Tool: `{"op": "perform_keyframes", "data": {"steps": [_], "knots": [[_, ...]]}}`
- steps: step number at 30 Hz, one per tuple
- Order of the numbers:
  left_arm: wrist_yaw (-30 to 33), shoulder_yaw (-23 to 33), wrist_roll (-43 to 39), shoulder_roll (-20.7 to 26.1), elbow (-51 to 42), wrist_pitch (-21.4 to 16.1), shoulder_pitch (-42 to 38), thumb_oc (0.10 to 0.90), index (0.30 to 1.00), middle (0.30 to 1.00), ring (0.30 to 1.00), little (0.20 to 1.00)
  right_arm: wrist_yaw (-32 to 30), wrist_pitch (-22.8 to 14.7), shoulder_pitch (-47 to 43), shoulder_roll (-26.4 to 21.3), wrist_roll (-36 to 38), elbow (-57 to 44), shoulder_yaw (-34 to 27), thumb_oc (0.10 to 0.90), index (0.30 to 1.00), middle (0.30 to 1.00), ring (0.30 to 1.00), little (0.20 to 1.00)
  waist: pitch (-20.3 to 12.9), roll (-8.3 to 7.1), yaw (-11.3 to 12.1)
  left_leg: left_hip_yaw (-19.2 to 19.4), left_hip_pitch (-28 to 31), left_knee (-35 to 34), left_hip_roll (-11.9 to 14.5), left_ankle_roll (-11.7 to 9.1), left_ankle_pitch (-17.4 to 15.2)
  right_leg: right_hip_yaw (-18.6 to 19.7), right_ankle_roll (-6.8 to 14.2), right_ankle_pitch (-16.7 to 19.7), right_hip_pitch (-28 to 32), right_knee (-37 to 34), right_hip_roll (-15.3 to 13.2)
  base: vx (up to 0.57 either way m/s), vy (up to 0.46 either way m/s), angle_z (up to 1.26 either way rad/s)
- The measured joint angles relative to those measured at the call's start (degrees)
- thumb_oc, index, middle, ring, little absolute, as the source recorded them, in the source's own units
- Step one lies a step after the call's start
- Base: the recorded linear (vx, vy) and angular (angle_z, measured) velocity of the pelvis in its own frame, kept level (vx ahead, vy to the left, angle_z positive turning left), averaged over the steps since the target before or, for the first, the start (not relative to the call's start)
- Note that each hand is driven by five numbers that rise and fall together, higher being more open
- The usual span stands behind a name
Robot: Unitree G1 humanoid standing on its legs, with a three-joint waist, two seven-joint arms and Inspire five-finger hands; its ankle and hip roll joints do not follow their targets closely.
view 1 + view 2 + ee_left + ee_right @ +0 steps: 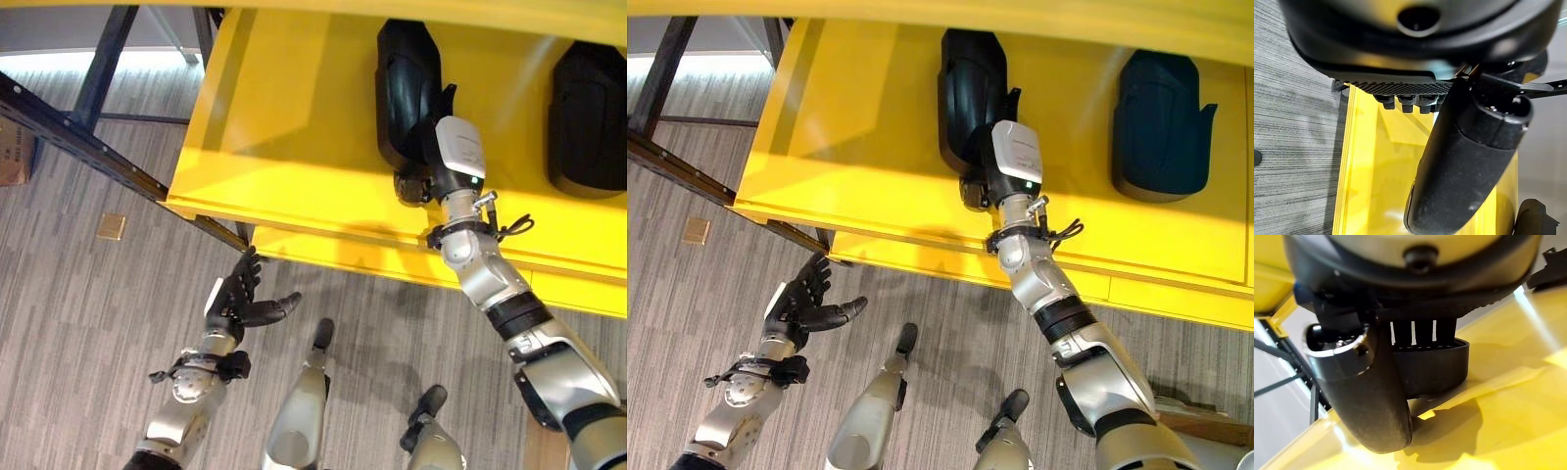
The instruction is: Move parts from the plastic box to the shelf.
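A black moulded part (407, 88) lies on the yellow shelf (284, 127). My right hand (416, 184) reaches in over the shelf's front lip and grips the near end of this part. In the right wrist view its fingers (1413, 333) lie over the part's rim (1444, 367) and its thumb (1366, 396) curls below. A second black part (588, 117) of the same kind rests further right on the shelf, untouched. High over the carpet, in front of the shelf's left corner, my left hand (235, 299) is open and holds nothing.
A dark metal rack frame (78, 137) runs diagonally to the left of the shelf. A small tan tile (111, 226) lies on the grey carpet. A cardboard box (12, 157) sits at the far left edge. The shelf's left half is bare.
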Motion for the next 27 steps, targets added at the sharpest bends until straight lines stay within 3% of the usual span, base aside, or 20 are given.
{"op": "perform_keyframes", "data": {"steps": [25,26,27], "knots": [[1.1,0.0,0.0,0.0,0.0,-0.3,0.1,0.900,1.000,1.000,1.000,1.000,-1.0,0.8,0.3,1.2,2.2,0.1,-2.0,0.400,0.300,0.300,0.300,0.300,0.0,-0.04,-1.3,0.2,0.1,0.0,0.1,0.0,0.0,0.3,0.0,0.1,-0.2,0.1,0.2,0.00,0.000,0.00],[1.1,0.0,0.0,0.0,0.0,-0.3,0.1,0.900,1.000,1.000,1.000,1.000,-1.0,0.8,0.4,1.2,2.2,0.1,-2.0,0.465,0.391,0.391,0.391,0.391,0.0,-0.04,-1.3,0.2,0.1,0.0,0.1,0.0,0.0,0.4,0.0,0.1,-0.2,0.1,0.3,0.00,0.000,0.00],[1.1,0.0,0.0,0.0,0.0,-0.3,0.1,0.900,1.000,1.000,1.000,1.000,-1.0,0.8,0.5,1.2,2.2,0.1,-2.0,0.604,0.585,0.585,0.585,0.585,0.0,-0.04,-1.3,0.3,0.2,0.0,0.1,0.0,0.0,0.5,0.0,0.1,-0.2,0.1,0.3,0.00,0.000,0.00]]}}
